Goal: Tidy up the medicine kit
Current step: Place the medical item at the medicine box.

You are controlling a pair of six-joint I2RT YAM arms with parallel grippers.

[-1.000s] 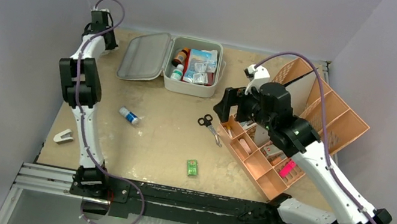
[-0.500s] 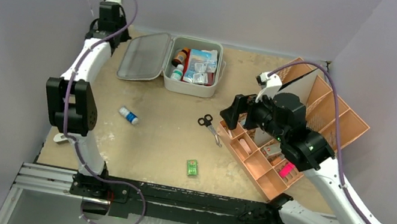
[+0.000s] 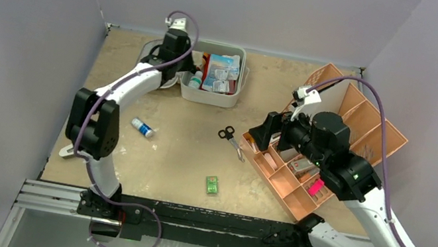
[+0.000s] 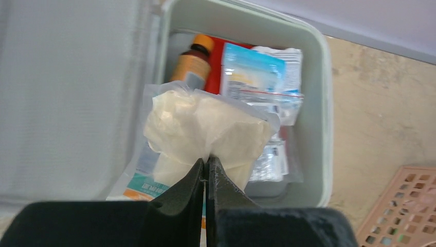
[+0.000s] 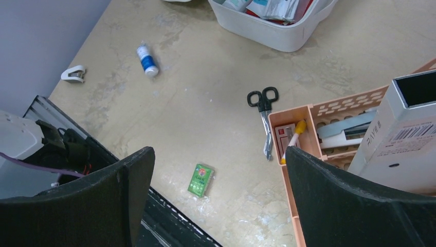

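A placing step is judged to be in hand: the left end effector [image 4: 205, 167] is closed tight on a pinch of a clear bag [image 4: 205, 128] of cream-white soft material. The bag is held just ahead of the fingers and above the medicine kit [image 4: 325, 118], which lies open directly beneath them; the kit's lid [image 4: 67, 92] is laid flat to the left of the end effector. An orange-capped brown bottle [image 4: 193, 64] and several sachets are seen beyond the bag, so little free room is left inside.

The next move is judged to call for the bag to be lowered well within the kit's walls before the fingers are parted; a soft, bulky bag could be left draped over the rim or the hinge, and the lid could then be kept from closing.

The right end effector [image 5: 218, 152] is spread fully wide and nothing is held in it. A pair of scissors [image 5: 265, 116] lies ahead of it, a small green box [image 5: 200, 180] below it, a blue-and-white bottle [image 5: 146, 60] far ahead to its left, and an orange tray [image 5: 308, 116] just to its right; these loose things are judged possibly yet to be gathered.

The surface [image 5: 205, 67] is beige, scuffed and blotched with pale stains; it is enclosed on three sides by plain lilac-grey walls [image 3: 257, 2].
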